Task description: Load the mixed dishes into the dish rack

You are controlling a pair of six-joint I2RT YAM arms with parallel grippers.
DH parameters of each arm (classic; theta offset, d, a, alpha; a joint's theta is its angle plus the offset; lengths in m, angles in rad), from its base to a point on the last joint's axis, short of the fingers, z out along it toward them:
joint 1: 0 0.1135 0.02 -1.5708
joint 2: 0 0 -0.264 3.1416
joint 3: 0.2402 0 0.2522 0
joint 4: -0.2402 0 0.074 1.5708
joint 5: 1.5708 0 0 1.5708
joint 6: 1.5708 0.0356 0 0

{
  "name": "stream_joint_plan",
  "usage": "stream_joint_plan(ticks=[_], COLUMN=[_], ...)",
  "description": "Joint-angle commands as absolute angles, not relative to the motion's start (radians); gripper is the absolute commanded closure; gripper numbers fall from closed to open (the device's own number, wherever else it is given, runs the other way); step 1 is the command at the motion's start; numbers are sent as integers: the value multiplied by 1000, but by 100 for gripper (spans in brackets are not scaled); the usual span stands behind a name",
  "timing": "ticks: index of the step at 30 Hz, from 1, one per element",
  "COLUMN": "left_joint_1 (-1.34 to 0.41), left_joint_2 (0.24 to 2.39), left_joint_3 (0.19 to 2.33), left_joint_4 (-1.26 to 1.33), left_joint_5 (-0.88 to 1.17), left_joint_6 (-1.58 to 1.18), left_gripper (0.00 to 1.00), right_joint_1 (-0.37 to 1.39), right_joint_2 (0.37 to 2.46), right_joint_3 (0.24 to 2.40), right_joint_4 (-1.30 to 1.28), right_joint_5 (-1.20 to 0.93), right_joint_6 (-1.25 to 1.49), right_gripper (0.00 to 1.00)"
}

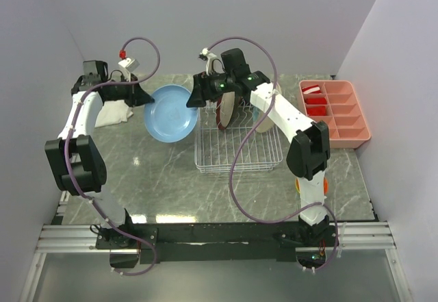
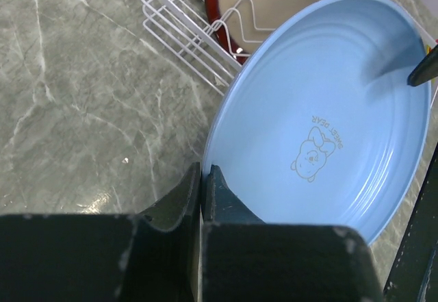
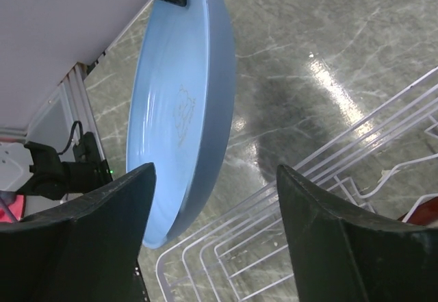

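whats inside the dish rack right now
In the dish rack a maroon-rimmed plate stands upright near the back; the front rows look bare. The right arm hides the back right part.

Both arms look alike to me: white links on the left arm and right arm, chunky black joint housings, a purple cable looping along each, a green light near the right wrist, and scuffed black fingers on the left gripper.

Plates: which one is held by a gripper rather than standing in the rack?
The light blue plate, pinched at its rim by the left gripper and held beside the dish rack; the maroon-rimmed plate stands upright inside it.
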State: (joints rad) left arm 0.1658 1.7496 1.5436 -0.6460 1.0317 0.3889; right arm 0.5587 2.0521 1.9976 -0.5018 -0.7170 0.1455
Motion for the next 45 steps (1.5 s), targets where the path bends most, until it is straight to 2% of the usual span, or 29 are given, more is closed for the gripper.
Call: stream_joint_plan(ticks=[1, 4, 6, 9, 10, 12, 13, 14, 16, 17, 18, 20, 21, 23, 24, 29, 30, 36, 40, 45], left_joint_1=[156, 149, 138, 127, 123, 114, 110, 106, 101, 97, 95, 95, 95, 95, 95, 98, 100, 103, 103, 104], left_joint_2=[1732, 1730, 1726, 1717, 1717, 1710, 1710, 1709, 1698, 1680, 1668, 1634, 1623, 1586, 1576, 1493, 1479, 1450, 1448, 1447], left_joint_3=[1591, 1577, 1569, 1542, 1537, 1520, 1516, 1511, 1482, 1468, 1436, 1410, 1390, 1375, 1359, 1309, 1272, 1183, 1161, 1143], left_joint_4=[-578, -540, -511, -474, -451, -424, -404, -391, -348, -295, -260, -185, -161, -124, -94, -32, -8, 51, 69, 89], left_joint_5=[1098, 1112, 1114, 1120, 1118, 1108, 1104, 1092, 1066, 1019, 990, 900, 866, 816, 778, 635, 621, 601, 606, 609], left_joint_6=[324, 287, 269, 230, 224, 192, 187, 180, 140, 127, 91, 66, 40, 29, 15, -47, -51, -44, -57, -67], left_gripper=[99, 99, 99, 99, 99, 99, 99, 99, 92, 86, 70, 53, 39, 30, 22, 17, 17, 15, 15, 15], right_joint_1=[566, 572, 581, 600, 610, 620, 624, 630, 641, 646, 649, 656, 672, 692, 710, 767, 775, 785, 799, 802], right_joint_2=[2054, 2066, 2068, 2082, 2085, 2088, 2083, 2077, 2063, 2057, 2049, 2030, 2023, 2008, 2003, 1962, 1953, 1937, 1947, 1924], right_joint_3=[2023, 2031, 2039, 2058, 2065, 2086, 2092, 2095, 2100, 2100, 2095, 2092, 2095, 2111, 2114, 2083, 2069, 2078, 2078, 2014], right_joint_4=[-472, -469, -472, -474, -477, -486, -491, -492, -497, -500, -502, -505, -506, -505, -499, -439, -427, -420, -377, -362], right_joint_5=[-727, -707, -669, -634, -624, -562, -528, -488, -351, -309, -272, -117, -19, 209, 275, 704, 739, 826, 960, 992], right_joint_6=[161, 176, 173, 169, 166, 161, 161, 161, 166, 169, 170, 179, 187, 193, 195, 238, 245, 256, 158, 94], right_gripper=[29, 43, 48, 63, 73, 85, 100, 100, 100, 100, 100, 100, 100, 100, 100, 100, 100, 100, 100, 100])
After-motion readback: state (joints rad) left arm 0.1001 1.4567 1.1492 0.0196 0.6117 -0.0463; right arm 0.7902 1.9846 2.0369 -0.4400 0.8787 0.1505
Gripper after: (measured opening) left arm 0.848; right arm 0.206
